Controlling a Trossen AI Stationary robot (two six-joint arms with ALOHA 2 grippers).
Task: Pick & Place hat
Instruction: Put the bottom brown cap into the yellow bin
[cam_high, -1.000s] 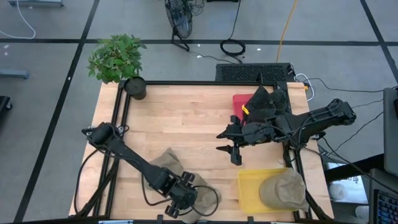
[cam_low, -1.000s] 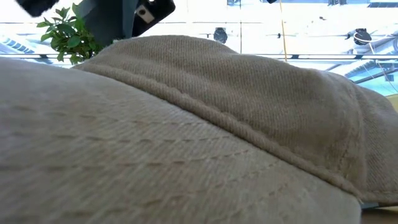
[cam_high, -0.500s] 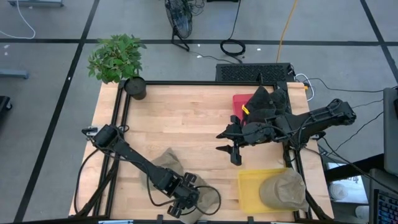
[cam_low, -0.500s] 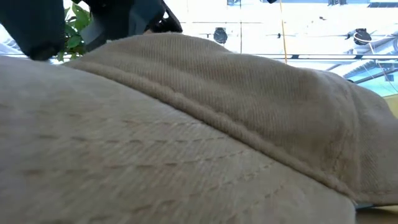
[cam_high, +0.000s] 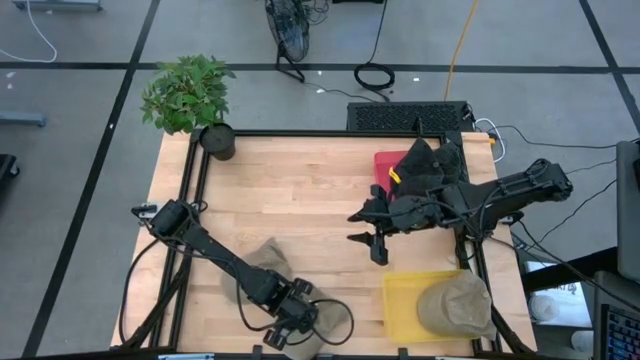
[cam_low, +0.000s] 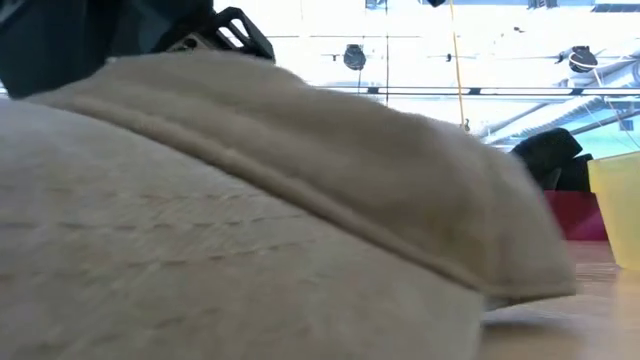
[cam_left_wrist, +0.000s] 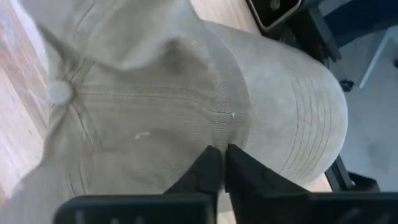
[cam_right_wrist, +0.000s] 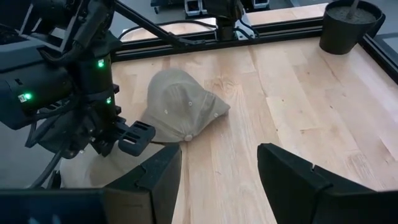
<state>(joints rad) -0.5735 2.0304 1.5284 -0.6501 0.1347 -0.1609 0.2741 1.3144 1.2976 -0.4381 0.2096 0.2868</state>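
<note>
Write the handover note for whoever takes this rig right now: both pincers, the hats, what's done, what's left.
Left pincer: shut, pinching the fabric of the tan hat at the table's near edge.
Right pincer: open, empty, waiting above the table's middle.
Second tan hat: already lying in the yellow tray at the near right.
Black hat sits on the red tray at the far right.
Done: two hats placed, grip taken on the next.
Left: lift that hat and set it down, probably in the yellow tray.

We find no readable text, label, brand, number or sign in any of the four views.
</note>
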